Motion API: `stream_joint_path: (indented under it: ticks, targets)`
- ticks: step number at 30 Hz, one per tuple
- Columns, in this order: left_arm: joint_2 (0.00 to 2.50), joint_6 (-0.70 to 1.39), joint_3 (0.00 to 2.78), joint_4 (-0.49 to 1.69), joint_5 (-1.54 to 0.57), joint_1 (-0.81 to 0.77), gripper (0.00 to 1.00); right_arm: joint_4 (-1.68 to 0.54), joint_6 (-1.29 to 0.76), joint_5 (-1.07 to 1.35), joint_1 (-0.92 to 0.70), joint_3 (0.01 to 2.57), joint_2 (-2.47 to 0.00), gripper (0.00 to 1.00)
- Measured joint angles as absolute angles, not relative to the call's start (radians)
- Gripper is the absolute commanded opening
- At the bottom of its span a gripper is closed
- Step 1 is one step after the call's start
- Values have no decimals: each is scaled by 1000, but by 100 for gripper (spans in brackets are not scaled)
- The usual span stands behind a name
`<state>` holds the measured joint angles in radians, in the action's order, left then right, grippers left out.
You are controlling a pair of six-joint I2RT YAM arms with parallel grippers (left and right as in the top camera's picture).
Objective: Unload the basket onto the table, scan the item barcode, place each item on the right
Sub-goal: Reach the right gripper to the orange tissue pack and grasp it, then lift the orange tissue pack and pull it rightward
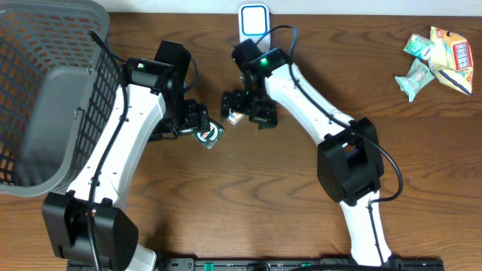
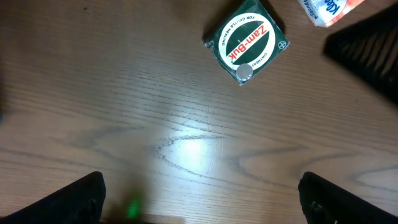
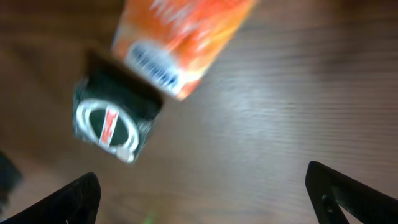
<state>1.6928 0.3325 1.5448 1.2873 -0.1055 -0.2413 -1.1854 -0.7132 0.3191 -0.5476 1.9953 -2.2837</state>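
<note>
A dark green Zam-Buk box (image 1: 210, 136) lies flat on the wooden table, label up; it also shows in the left wrist view (image 2: 247, 40) and the right wrist view (image 3: 115, 121). Just beside it lies an orange-and-white box (image 3: 180, 34), its logo (image 3: 152, 62) facing up; only a corner (image 2: 323, 9) shows in the left wrist view. My left gripper (image 1: 197, 120) (image 2: 202, 205) hangs open near the green box, nothing between its fingers. Over the orange box my right gripper (image 1: 245, 105) (image 3: 202, 205) is open and holds nothing. A white-and-blue scanner (image 1: 254, 22) stands at the table's back edge.
A large grey mesh basket (image 1: 45, 98) takes up the far left of the table. Several snack packets (image 1: 437, 56) lie at the back right. Bare wood stretches across the front of the table.
</note>
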Motion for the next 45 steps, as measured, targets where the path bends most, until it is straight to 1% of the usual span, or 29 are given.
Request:
stream_joint_path:
  ticks: [5, 13, 14, 16, 17, 20, 22, 25, 27, 28, 36, 42, 45]
  targets:
    - [1693, 332, 1545, 1287, -105, -241, 97, -1186, -817, 266, -523, 1995, -2284, 99]
    - [1693, 332, 1545, 1287, -105, -241, 98, -1155, -899, 222, -522, 1995, -2284, 99]
    - [1693, 332, 1545, 1287, -105, -241, 98, -1155, -916, 213, -522, 1995, -2284, 96]
    - [1693, 332, 1545, 1287, -105, -241, 98, -1154, -952, 200, -522, 1995, -2284, 88]
    - [1693, 332, 1545, 1287, -105, -241, 98, -1153, -970, 192, -522, 1995, -2284, 87]
    - [1693, 332, 1545, 1287, -105, -241, 97, -1132, -1019, 179, -522, 1994, -2284, 86]
    - [1693, 332, 1545, 1287, -105, -241, 98, -1114, -1034, 175, -522, 1991, -2284, 73]
    - [1693, 332, 1545, 1287, -105, -241, 98, -1075, -1055, 164, -527, 1970, -2284, 64]
    - [1693, 332, 1545, 1287, -105, -241, 98, -1038, -1064, 162, -534, 1942, -2284, 53]
    - [1693, 332, 1545, 1287, -105, -241, 97, -1011, -1064, 161, -538, 1920, -2284, 50]
    - [1693, 332, 1545, 1287, -105, -241, 98, -826, -1072, 171, -546, 1773, -2284, 54]
    - [1693, 332, 1545, 1287, -105, -241, 98, -612, -1048, 248, -539, 1689, -2260, 54]
    - [1693, 332, 1545, 1287, -105, -241, 98, -562, -1040, 281, -535, 1658, -2251, 53]
